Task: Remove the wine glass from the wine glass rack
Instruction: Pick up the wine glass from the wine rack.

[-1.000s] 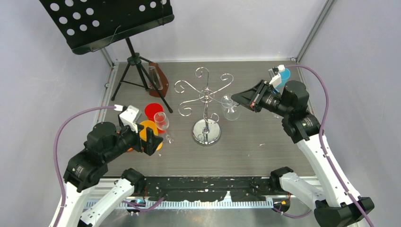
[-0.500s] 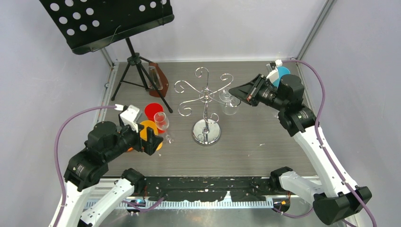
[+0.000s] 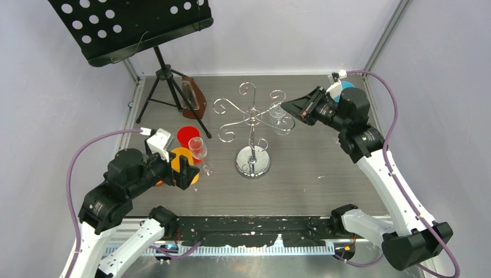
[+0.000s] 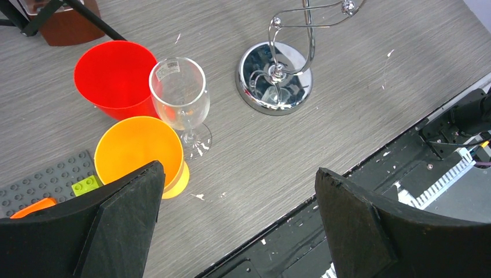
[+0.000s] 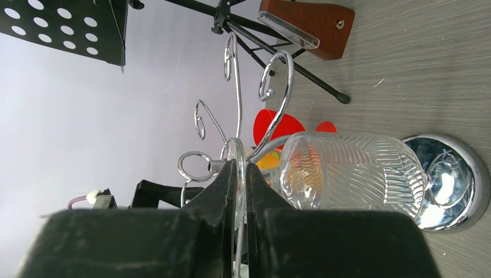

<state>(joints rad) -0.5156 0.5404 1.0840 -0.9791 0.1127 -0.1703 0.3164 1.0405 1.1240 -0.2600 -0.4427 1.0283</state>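
From overhead you see the ribbed clear wine glass [image 3: 281, 120] hanging bowl-down at the right-hand scroll arm of the shiny chrome wire wine glass rack [image 3: 253, 164], which stands mid-table. That view does not tell you how the right gripper [image 3: 288, 108] meets the glass. Your right wrist camera settles it: the two black fingers [image 5: 223, 191] are pinched narrow on the thin round foot of the glass. The curled wire runs just beside the foot, and you cannot tell whether the foot has cleared it. The right arm reaches in from the far right, raised above the table, with its wrist pointing left towards the rack. The left wrist camera shows you the left gripper [image 4: 237, 185] spread wide and holding nothing, at the near side of an orange plastic cup [image 4: 136, 152]. Just beside that cup stand a red plastic cup [image 4: 113, 78] and a plain clear stemmed glass [image 4: 178, 92], upright. The left arm sits low at the near left, angled right.
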